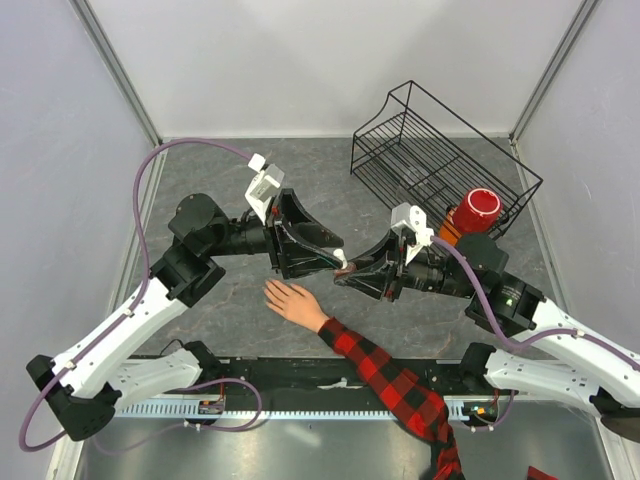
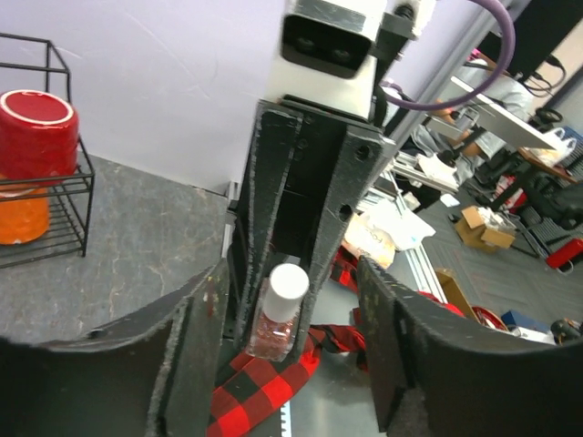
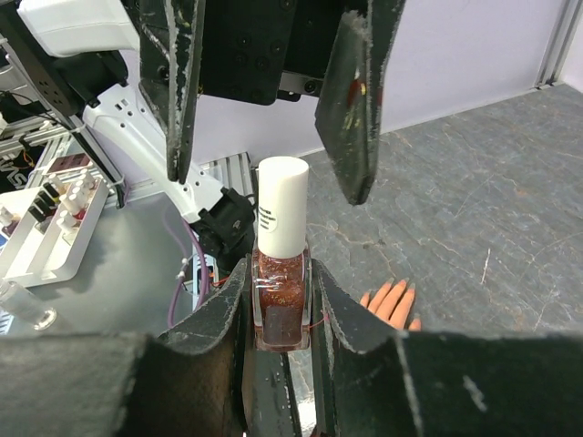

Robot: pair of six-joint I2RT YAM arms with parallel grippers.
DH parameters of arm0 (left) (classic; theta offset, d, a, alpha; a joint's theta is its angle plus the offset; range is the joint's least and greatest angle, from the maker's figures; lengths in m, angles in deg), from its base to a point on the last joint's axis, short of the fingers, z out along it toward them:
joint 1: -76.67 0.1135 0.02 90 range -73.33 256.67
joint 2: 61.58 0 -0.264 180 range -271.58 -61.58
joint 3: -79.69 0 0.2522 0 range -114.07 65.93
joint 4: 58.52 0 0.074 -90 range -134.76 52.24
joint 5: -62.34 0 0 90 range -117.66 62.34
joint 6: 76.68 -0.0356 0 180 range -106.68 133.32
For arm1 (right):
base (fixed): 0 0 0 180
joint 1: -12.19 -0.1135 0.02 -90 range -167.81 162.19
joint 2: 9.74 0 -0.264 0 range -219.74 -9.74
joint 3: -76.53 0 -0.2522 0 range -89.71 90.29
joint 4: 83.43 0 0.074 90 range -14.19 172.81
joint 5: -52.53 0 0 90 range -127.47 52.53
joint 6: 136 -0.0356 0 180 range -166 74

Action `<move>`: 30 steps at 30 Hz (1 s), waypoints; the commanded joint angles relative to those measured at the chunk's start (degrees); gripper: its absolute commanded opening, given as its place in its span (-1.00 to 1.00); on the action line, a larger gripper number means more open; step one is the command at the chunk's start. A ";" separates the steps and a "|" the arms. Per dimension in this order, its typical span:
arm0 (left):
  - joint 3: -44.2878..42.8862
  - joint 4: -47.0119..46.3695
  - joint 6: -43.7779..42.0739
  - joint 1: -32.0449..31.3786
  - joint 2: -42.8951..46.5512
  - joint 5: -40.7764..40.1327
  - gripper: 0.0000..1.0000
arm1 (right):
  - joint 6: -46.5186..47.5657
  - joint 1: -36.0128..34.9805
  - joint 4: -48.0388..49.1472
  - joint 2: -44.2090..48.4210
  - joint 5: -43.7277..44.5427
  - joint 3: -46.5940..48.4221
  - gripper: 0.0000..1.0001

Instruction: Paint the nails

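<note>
Judging by the pictures, painting has not begun. The nails [image 3: 398, 286] show no dark colour, though they are so small that I cannot be sure. They sit at the tips of a pale hand [image 1: 293, 303] lying flat on the grey bench [image 1: 220, 190], fingers spread and pointing away from the arm bases. The hand comes out of a red-and-black plaid sleeve [image 1: 385, 375] that reaches in from the near right edge. From the right wrist view the fingertips look pinkish and bare.

Above and just beyond the hand, the polish bottle [image 3: 281, 314] hangs over the bench, upright between the pressed-together fingers of the right tool [image 3: 281, 273], which pinches its dark red glass body. Its white cap [image 3: 281, 218] is on, so no brush is out yet. The left tool [image 1: 338, 257] meets it from the other side, its fingers spread to either side of the cap without touching it.

What is left is nearly everything: grip and unscrew the cap, draw out the brush, bring it down to the hand, and coat each nail in turn.

Farther back on the right stands a black wire rack [image 1: 430, 150], with a red cup [image 1: 477, 210] at its near corner.
</note>
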State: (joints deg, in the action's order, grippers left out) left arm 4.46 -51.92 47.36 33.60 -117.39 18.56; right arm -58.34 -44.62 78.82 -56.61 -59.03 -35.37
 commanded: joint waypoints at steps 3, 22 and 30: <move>-1.28 -1.20 0.41 0.27 -0.53 3.79 0.22 | -1.11 1.45 3.64 0.20 -1.21 0.94 -1.00; -9.98 17.16 -10.91 -0.78 -5.27 -15.01 -0.97 | 1.17 3.65 2.08 -4.35 7.83 3.39 -1.00; -16.31 31.17 -4.43 -7.03 -7.91 -59.40 -0.96 | 13.73 -17.62 -3.32 -20.88 62.85 17.80 -1.00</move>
State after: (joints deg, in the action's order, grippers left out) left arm -9.66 -23.74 39.51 27.96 -123.18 -21.53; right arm -52.39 -54.72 72.55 -72.50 -16.49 -22.60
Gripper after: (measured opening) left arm 0.116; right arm 0.303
